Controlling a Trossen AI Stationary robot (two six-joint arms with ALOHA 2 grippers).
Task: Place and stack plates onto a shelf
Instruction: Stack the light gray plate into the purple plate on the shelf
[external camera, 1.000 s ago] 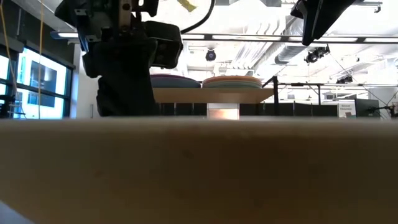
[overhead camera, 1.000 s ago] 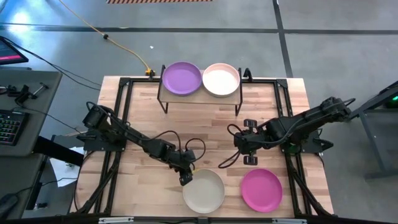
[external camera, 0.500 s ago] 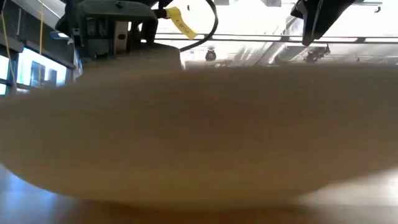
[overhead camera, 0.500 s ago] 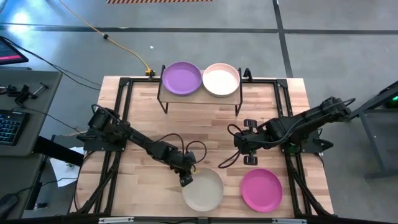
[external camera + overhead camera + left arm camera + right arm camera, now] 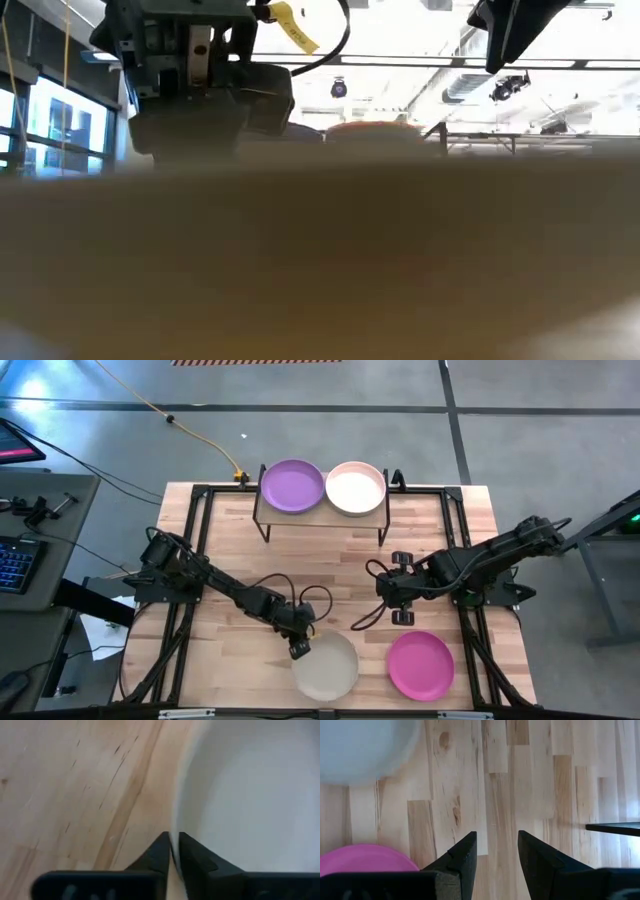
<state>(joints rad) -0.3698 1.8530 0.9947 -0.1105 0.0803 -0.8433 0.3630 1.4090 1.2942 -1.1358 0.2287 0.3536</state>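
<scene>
Cream plate (image 5: 325,666) near table edge, left of magenta plate (image 5: 420,665); round, no long axis, hollow facing up. Left gripper (image 5: 172,851) clamped on its left rim. Right gripper (image 5: 497,852) parted, empty, mid-table; purple plate (image 5: 293,486) on far shelf (image 5: 322,516).

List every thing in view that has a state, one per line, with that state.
cream plate: on the table, rim pinched by the left hand.
left hand: shut on the cream plate's rim.
right hand: open, empty, above bare table.
magenta plate: flat on the table, untouched.
shelf: holds two plate stacks, purple top and pale top.
</scene>
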